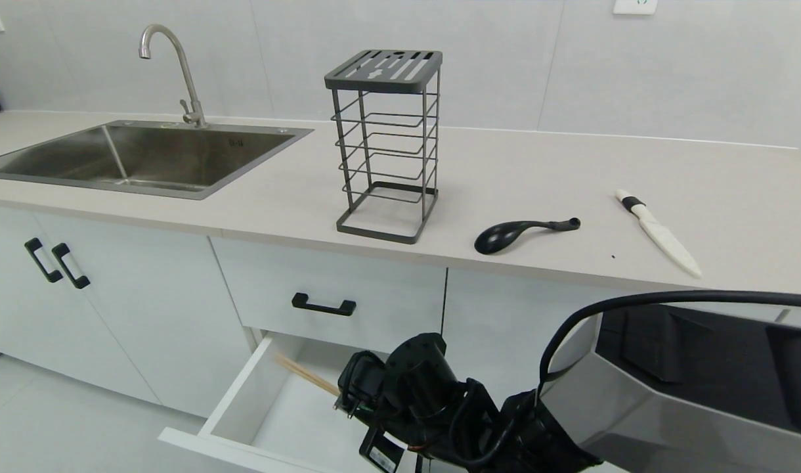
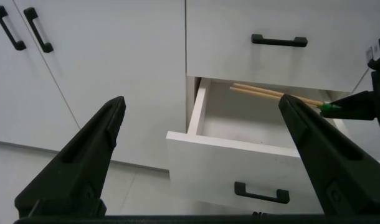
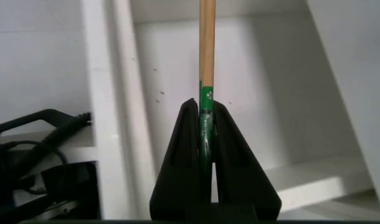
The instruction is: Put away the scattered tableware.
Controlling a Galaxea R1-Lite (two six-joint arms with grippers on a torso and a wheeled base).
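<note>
Open counter (image 1: 571, 164) lies between the wire rack (image 1: 386, 144) and the sink (image 1: 253, 161). On the rack's other side lie a black spoon (image 1: 505, 235), near, and a white knife (image 1: 660, 233) farther off, free counter between them. Below the rack, the right gripper (image 3: 205, 115), clamped on chopsticks (image 3: 206, 50), crowds the open drawer (image 1: 236, 391).

The chopsticks (image 1: 306, 375) lose their near end behind the right gripper (image 1: 346, 396), and the arm behind it covers much of the open drawer's (image 1: 239, 384) floor. The drawer's front runs off the head view's lower edge. The sink's (image 1: 177, 154) left end is cut off. In the right wrist view, the chopsticks' far end passes out of the picture.
</note>
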